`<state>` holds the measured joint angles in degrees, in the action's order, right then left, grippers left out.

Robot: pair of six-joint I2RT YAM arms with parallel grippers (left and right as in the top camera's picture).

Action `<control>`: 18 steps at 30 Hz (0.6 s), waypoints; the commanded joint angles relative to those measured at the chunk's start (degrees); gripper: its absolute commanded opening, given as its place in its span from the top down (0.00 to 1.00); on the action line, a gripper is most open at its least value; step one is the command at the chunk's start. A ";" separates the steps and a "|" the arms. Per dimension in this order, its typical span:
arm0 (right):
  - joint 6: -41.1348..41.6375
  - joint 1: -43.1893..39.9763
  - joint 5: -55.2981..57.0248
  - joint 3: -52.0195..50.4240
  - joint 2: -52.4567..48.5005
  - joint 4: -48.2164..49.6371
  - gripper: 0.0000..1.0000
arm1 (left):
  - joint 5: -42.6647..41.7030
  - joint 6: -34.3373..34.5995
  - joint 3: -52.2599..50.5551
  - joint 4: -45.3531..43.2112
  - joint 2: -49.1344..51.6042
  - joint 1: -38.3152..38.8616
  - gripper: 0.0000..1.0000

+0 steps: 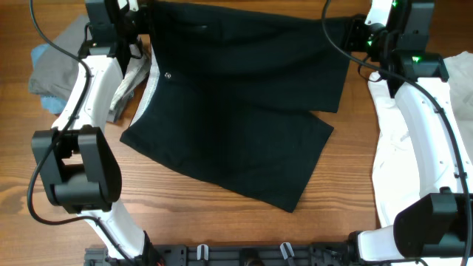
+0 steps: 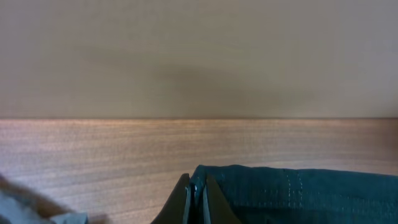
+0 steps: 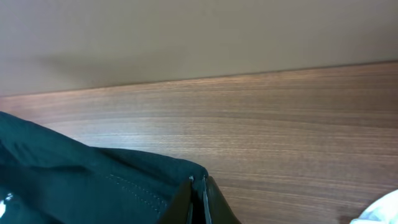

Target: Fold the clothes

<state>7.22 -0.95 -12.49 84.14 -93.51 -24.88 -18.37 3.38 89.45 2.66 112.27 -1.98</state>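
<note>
The large black cloth shorts [image 1: 236, 125] lie spread across the middle of the wooden worktop [image 1: 185, 222], reaching from its far edge well towards the near side. The pale grey-white inner waistband [image 1: 148, 85] runs down the left edge, with a small button just inside it. The legs point away to the right, so the long axis goes left to right, dipping a little towards the near right corner. The far leg overlaps the near one where they meet on the right.

No fold shows in the black shorts yet, so I judge this garment to be at its first step. Both far corners are taken up, which looks like the start of bringing the far half over the near half, leg onto leg.

The left hand [image 1: 137, 24] is pinched tight on the far waistband corner. Its wrist view shows the fingers [image 2: 186, 202] nipped together on a stitched black edge. The right hand [image 1: 355, 33] is likewise clamped on the far hem corner of the leg, as its own camera shows.

Off to the left sit the grey folded shorts [image 1: 55, 74], which look finished. The white shirt [image 1: 464, 89] lies at the right edge, partly under the right arm, and I cannot tell whether it is folded.
</note>
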 commanded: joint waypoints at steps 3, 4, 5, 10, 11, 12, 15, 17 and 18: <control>0.42 -0.52 6.58 0.61 -1.55 -0.15 0.96 | 1.49 2.03 0.68 -6.88 -1.86 -0.28 0.96; 0.48 -0.50 6.58 0.61 -1.70 -0.92 0.96 | 1.46 2.03 0.68 -6.27 -1.86 -0.44 0.96; 0.44 -0.50 6.58 0.61 -1.77 -1.84 0.96 | 1.49 1.97 0.68 -5.16 -1.86 -0.48 0.96; 0.46 -0.50 4.17 0.61 -1.75 -15.52 0.96 | 1.49 -1.25 0.68 8.90 -1.92 -0.70 0.96; 0.35 -0.50 2.97 0.61 -1.73 -19.63 0.96 | 1.62 -1.66 0.68 11.78 -2.03 -0.94 0.96; 0.20 -0.50 2.03 0.61 -1.73 -23.65 0.96 | 1.75 -1.66 0.68 14.69 -2.03 -1.29 0.96; -3.85 -0.50 -3.13 0.61 -1.70 -35.19 0.96 | 1.95 -1.64 0.68 24.09 -2.27 -3.26 0.96; -6.84 -0.50 -7.13 0.61 -1.68 -39.36 0.96 | 3.43 -1.62 0.68 28.41 -2.69 -4.79 0.96; -8.48 -0.50 -9.40 0.61 -1.62 -41.51 0.95 | 5.29 -1.42 0.68 31.36 -3.15 -5.81 0.96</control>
<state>4.80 -0.95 -15.84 84.29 -94.83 -62.41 -18.70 2.87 89.73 29.61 111.90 -3.55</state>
